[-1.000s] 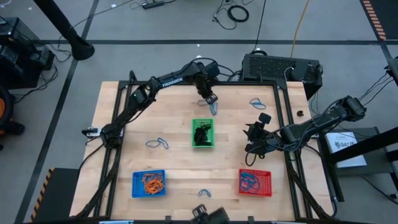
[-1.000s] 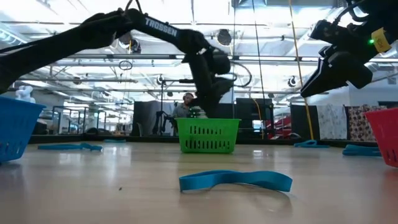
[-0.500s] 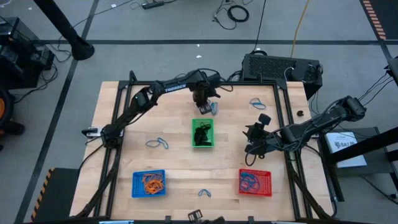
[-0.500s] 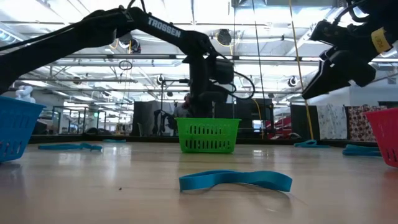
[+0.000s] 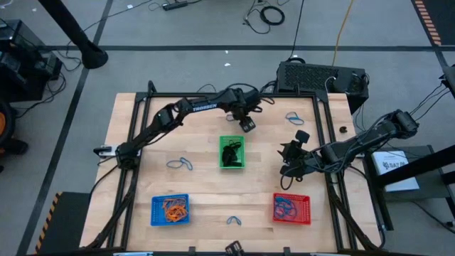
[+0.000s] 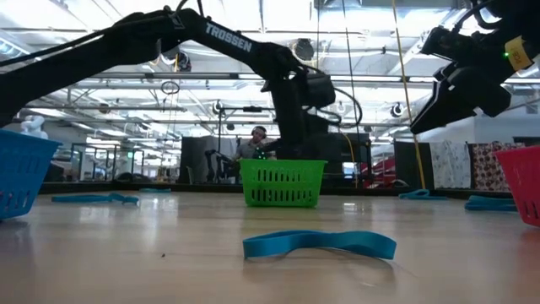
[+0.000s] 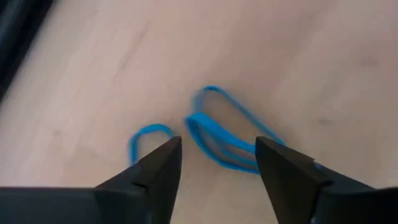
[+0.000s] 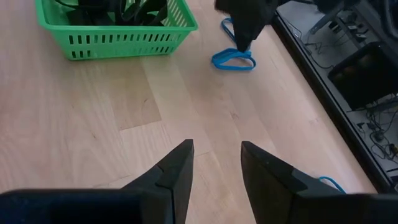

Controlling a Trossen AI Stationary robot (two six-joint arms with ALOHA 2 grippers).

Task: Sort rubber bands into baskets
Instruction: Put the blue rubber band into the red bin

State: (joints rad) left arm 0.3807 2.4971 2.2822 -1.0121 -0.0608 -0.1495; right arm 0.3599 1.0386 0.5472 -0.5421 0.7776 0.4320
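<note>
- Left pincer [image 5: 247, 125] hung open above centre, over blue rubber bands [image 7: 217, 134] lying on the surface [image 5: 199, 206].
- Right pincer [image 5: 286, 161] hovered open, empty, right of the green basket [image 5: 231, 153].

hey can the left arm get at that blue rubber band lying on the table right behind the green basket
Probably yes. The left gripper hangs right over the blue rubber band with its fingers apart and bare wood around it. The green basket sits beside it, not in the way.

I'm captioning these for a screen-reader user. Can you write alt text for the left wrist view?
The left end effector, fingers apart and empty, hovers over blue rubber bands lying on the pale wooden table.
</note>
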